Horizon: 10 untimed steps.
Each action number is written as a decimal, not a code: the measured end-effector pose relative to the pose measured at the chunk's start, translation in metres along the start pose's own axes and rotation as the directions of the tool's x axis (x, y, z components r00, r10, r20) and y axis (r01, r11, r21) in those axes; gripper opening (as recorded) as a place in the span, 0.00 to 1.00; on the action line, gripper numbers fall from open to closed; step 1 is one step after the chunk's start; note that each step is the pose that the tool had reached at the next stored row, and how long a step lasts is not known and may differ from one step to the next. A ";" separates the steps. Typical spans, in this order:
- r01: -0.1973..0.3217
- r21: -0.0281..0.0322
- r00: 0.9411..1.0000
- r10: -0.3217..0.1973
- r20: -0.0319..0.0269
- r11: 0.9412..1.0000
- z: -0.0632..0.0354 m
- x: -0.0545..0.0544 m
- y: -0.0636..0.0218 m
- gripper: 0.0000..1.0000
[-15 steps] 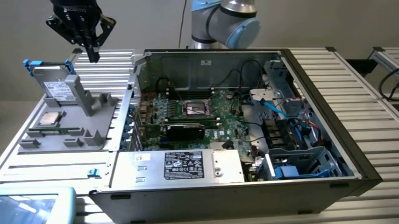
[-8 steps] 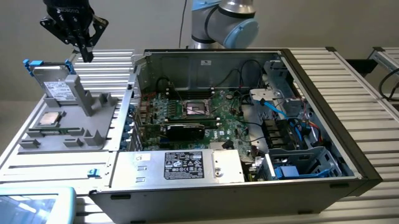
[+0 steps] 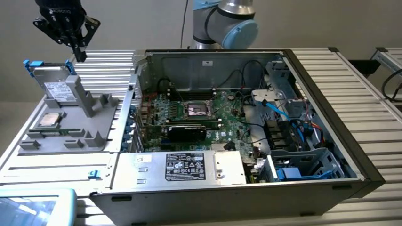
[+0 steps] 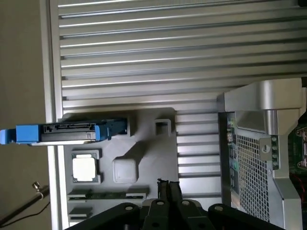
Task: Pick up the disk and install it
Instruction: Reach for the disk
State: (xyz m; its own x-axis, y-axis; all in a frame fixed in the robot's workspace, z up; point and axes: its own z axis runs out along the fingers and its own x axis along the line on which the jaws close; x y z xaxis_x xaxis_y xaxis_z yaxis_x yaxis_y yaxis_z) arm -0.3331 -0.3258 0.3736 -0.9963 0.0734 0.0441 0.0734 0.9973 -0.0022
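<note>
- The disk [image 3: 55, 87] is a flat silver-grey drive with a white printed label on its face and a bright blue plastic frame along its edges.
- It stands on edge in a slot of the grey fixture [image 3: 70, 141], beside the CPU chip [image 3: 49, 121], on the exterior view's left of the open computer case [image 3: 220, 200].
- The gripper [image 3: 80, 57] hangs above the disk, apart from it, its fingers pressed together on nothing.
- From the wrist, the disk [image 4: 67, 132] shows its connector edge.

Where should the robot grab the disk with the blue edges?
From above, pinching the disk across its flat faces near the top edge. It stands on edge in the grey holder, so the top sticks up free while the bottom sits low in it.
</note>
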 end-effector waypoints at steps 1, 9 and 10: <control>0.000 0.001 1.000 0.000 0.000 1.000 0.0003 0.001 0.0015 0.11; 0.002 0.008 1.000 -0.002 0.001 1.000 0.0042 0.025 0.0140 0.11; 0.002 0.008 1.000 -0.002 0.001 1.000 0.0047 0.029 0.0153 0.11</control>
State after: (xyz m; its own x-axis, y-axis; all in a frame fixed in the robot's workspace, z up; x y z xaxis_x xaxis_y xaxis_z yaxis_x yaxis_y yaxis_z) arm -0.3615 -0.3084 0.3701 -0.9965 0.0715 0.0434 0.0712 0.9974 -0.0098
